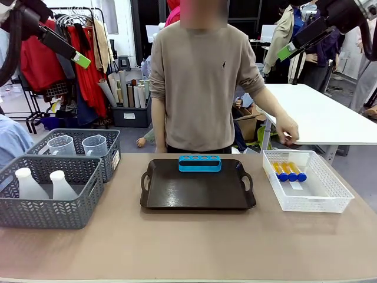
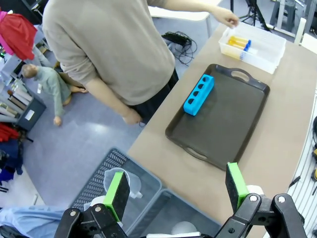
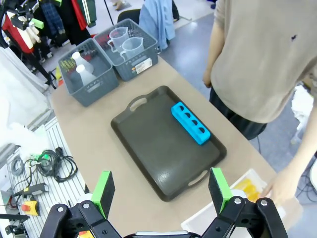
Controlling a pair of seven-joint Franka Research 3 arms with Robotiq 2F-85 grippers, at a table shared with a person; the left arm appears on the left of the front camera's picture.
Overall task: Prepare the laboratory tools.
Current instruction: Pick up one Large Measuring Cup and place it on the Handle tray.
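**Only the rack on the tray yet, both grippers wide and empty**

We judge the job barely begun. The dark tray (image 1: 197,194) carries the blue four-hole rack (image 1: 199,163) at its far edge, and all its holes are empty. The blue-capped tubes (image 1: 290,171) lie in the white basket (image 1: 306,203) on the robot's right of the tray. Two clear beakers (image 1: 94,145) and two white flasks (image 1: 60,184) stand in the grey baskets (image 1: 53,212) on its left.

The left gripper (image 2: 177,187) and the right gripper (image 3: 161,188) hang high over the table, jaws spread wide with nothing between them. By our reckoning, every tool is left to bring over.

The basket wall hides the flasks' lower parts. We count three tube caps, though more may lie beneath. The person's hand (image 1: 288,134) is at the white basket's far rim, and we cannot tell whether it touches.
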